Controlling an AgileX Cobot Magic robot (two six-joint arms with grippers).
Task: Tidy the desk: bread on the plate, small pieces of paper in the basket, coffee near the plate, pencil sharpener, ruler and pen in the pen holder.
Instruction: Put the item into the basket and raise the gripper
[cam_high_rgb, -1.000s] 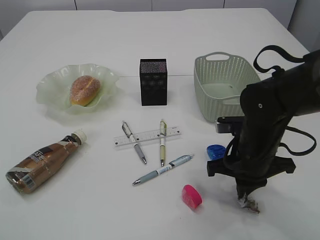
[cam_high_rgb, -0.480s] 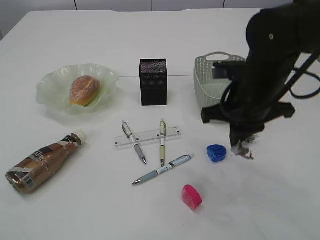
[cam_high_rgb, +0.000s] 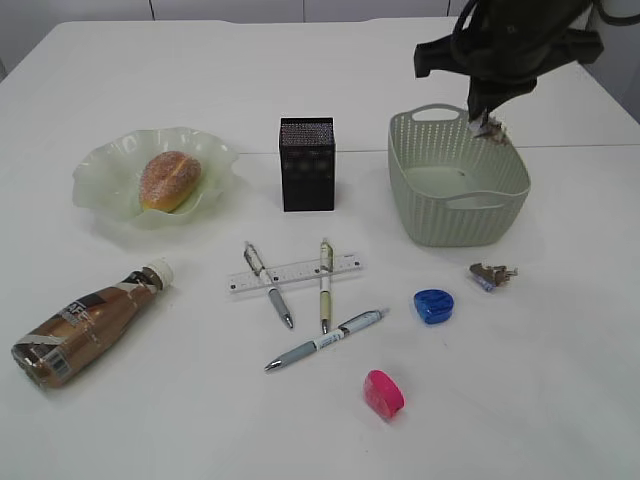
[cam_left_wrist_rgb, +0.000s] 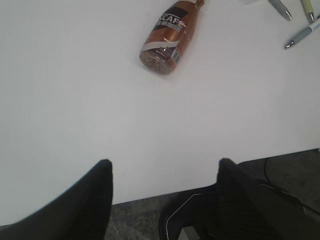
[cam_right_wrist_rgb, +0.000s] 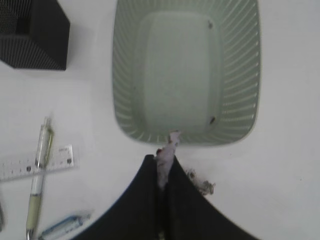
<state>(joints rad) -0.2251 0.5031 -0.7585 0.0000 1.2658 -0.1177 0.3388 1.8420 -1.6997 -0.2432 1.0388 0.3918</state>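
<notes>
Right gripper (cam_high_rgb: 487, 122) is clamped on a paper scrap (cam_right_wrist_rgb: 166, 151), held above the basket (cam_high_rgb: 458, 215); the right wrist view shows the scrap over the basket's near rim. That view also shows a second scrap (cam_high_rgb: 492, 274) lying just in front of the basket, and only the exterior view shows bread (cam_high_rgb: 166, 180) on the plate (cam_high_rgb: 100, 185) left of it. Left gripper (cam_left_wrist_rgb: 162, 192) has fingers apart, holding nothing, with the coffee bottle (cam_left_wrist_rgb: 169, 33) lying ahead of it.

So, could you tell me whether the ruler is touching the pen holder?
Apart. The exterior view shows bare table between the ruler and the pen holder.
</notes>
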